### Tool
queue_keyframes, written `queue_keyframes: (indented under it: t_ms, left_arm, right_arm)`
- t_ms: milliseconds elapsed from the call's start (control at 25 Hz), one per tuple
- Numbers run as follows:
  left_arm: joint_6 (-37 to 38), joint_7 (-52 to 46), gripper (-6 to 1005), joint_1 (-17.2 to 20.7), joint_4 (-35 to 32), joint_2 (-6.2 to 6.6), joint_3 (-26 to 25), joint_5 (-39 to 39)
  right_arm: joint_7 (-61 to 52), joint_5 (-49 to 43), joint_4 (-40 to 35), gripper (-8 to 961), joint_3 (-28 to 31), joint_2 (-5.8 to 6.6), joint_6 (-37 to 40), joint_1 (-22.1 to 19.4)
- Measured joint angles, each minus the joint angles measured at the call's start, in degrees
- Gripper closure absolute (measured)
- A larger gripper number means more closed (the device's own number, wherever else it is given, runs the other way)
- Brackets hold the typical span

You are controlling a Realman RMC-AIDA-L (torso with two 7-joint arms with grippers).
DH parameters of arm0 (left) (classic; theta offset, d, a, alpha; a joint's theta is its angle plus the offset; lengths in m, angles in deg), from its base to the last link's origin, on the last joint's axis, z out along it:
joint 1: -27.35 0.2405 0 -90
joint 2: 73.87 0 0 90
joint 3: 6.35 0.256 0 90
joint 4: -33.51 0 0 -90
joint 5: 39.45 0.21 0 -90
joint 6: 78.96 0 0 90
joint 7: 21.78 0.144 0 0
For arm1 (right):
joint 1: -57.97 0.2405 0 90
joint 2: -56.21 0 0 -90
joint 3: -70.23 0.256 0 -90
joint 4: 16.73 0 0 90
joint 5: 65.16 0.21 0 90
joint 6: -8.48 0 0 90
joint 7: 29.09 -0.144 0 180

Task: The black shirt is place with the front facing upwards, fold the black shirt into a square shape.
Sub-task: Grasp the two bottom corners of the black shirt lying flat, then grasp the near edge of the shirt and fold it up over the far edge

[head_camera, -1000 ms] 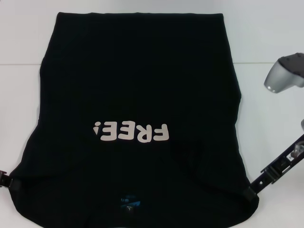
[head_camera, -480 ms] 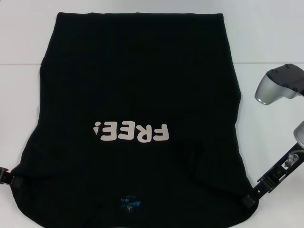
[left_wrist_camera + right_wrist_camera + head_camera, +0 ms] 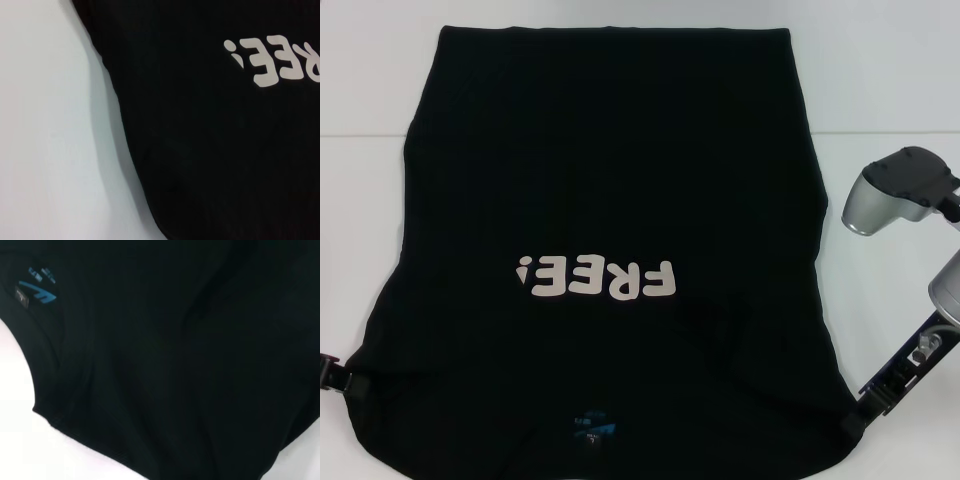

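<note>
From the head view, one black shirt (image 3: 605, 270) lies spread front-up on the white counter (image 3: 880, 100), its hem at the far side and its collar at the near edge. One line of white block letters (image 3: 597, 281) crosses its middle, reading upside down from here, and one small blue neck label (image 3: 592, 427) sits by the collar. Two grippers are in view, one at each near corner of the cloth. The left gripper (image 3: 342, 375) touches the shirt's near left edge (only a sliver of it shows at the border of the view); whether it is clenched or released cannot be told. The right gripper (image 3: 860, 412) meets the shirt's near right corner, its tips lost against the black cloth, so its grip cannot be told either. A few soft creases run in the cloth near that corner.

The left wrist view shows one curved side edge of the shirt against the counter (image 3: 45, 125), with part of the white lettering.

The right wrist view shows the blue label, the curved neckline and the shirt's edge over the counter (image 3: 20, 450).
</note>
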Motion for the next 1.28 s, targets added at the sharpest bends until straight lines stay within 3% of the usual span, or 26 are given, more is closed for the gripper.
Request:
queue_keyframes:
  t_ms: [200, 320, 600, 920, 1000, 1280]
  left_arm:
    - [0.0, 0.3, 972, -0.1, 0.3, 0.10, 0.0, 0.0]
    - [0.0, 0.4, 972, -0.1, 0.3, 0.09, 0.0, 0.0]
    - [0.9, 0.2, 971, -0.5, 1.1, 0.37, 0.0, 0.0]
    - [6.8, 0.9, 971, -2.3, 8.1, 3.00, 0.4, -0.2]
    - [9.3, 1.8, 971, -2.6, 8.6, 3.08, 0.7, 0.1]
    - [18.0, 4.2, 971, -3.1, 10.5, 2.67, 3.6, 0.3]
  right_arm:
    - [-0.1, -0.1, 0.3, 574, 0.0, 0.00, -0.2, 0.3]
    - [-0.1, 0.0, 0.3, 815, 0.0, 0.00, -0.3, 0.3]
    - [0.2, 0.2, -0.2, 871, 0.6, 0.18, 0.2, 0.3]
    - [3.7, 0.3, -1.9, 907, 1.0, 2.40, 6.0, -0.8]
    - [6.4, 0.1, -2.5, 908, 2.4, 3.28, 8.8, -1.8]
    - [12.7, -0.6, -2.2, 908, 2.5, 3.84, 15.6, -4.6]
